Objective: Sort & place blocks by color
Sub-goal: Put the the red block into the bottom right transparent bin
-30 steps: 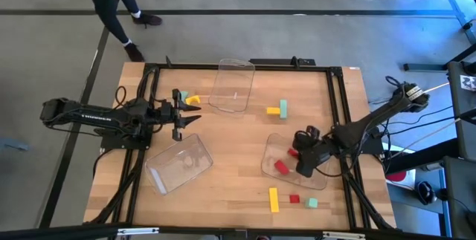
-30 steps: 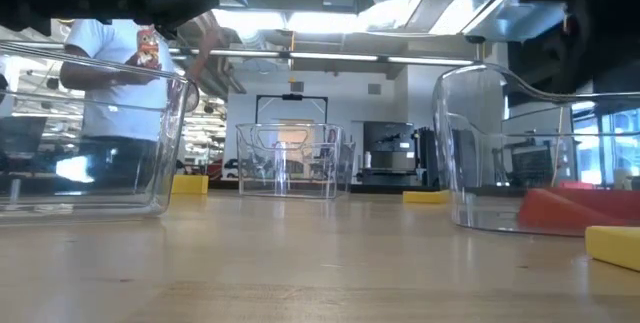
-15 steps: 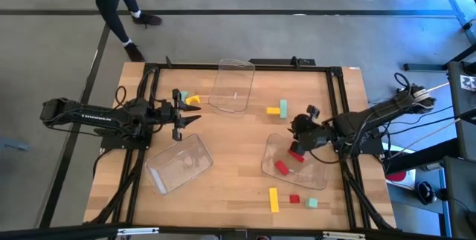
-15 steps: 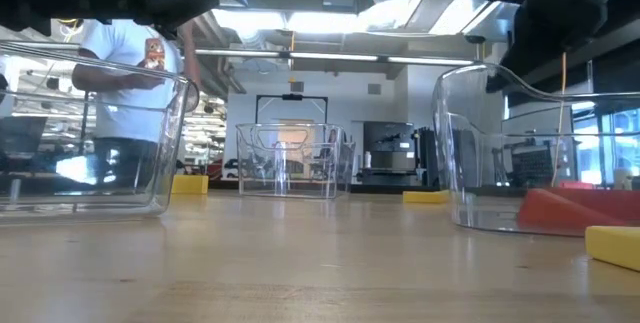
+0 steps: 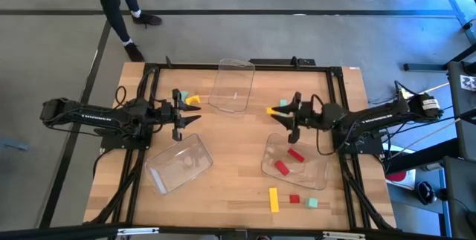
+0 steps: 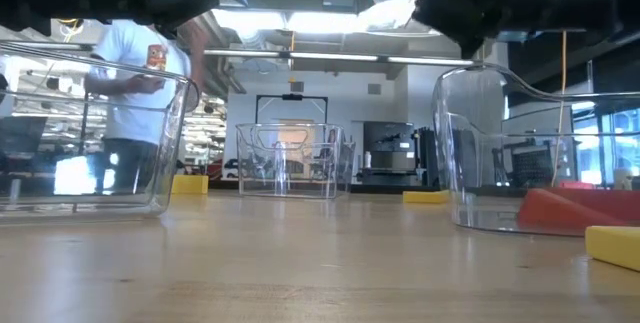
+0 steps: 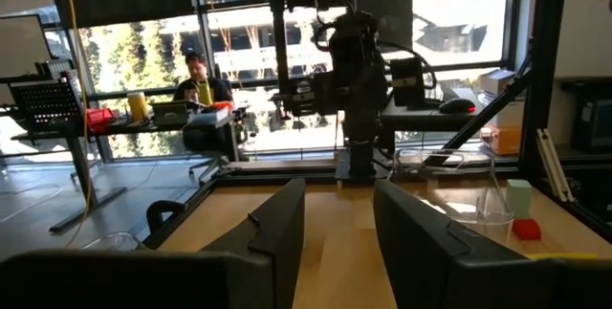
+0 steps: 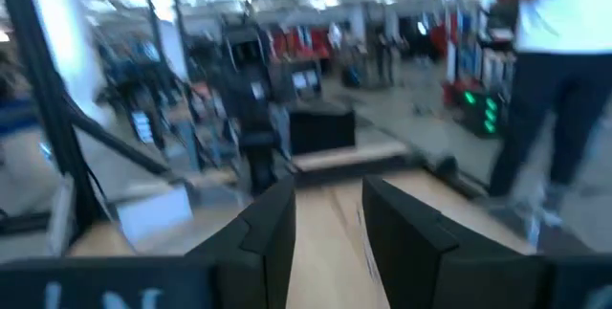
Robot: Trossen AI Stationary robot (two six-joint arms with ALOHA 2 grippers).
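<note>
My left gripper is open and hangs still at the table's left, next to a yellow arch block and a mint block. My right gripper is open and empty. It is raised level, pointing left, just near of a yellow block and a mint block. Two red blocks lie flat in the right clear tray. A yellow bar, a red cube and a mint cube lie near the front edge.
An empty clear tray sits by the far edge and another at the near left. The black frame rail borders the table. A person stands beyond the table; bare wood lies between the trays.
My right gripper has risen from over the right tray and swung toward the far edge and the left, tipping from pointing down to level. It now stands by the yellow and mint pair. A red block shows in the tray where the gripper was.
</note>
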